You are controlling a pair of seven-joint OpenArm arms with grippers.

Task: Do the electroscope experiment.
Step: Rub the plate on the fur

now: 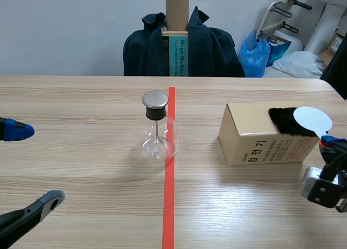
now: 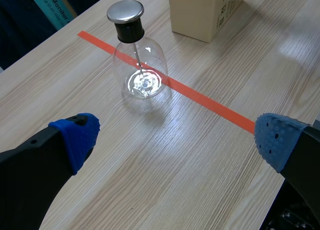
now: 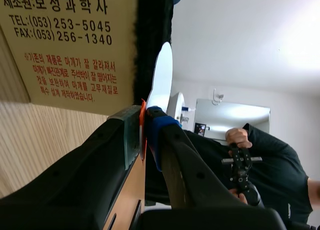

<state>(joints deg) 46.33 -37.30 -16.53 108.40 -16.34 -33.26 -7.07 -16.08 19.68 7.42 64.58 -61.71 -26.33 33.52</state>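
Where the orange-red tape line [image 1: 169, 195] crosses the worktop [image 1: 81, 167], the electroscope [image 1: 156, 127] stands upright, its base on the line. It is a clear glass flask, round-bellied, with a black stopper [image 1: 155, 113] and a flat metal cap [image 1: 155, 100]. A thin rod [image 1: 156, 131] runs down inside it. Left end effector [image 2: 177, 139] released, pads wide apart, flask ahead of it and well apart. Cardboard box [image 1: 255, 138] on the right arm's side of the flask, black fur [image 1: 284, 121] on top. Right end effector [image 3: 144, 135] clenched on the thin orange stem of a white disc [image 3: 160, 84], which sits just over the fur.
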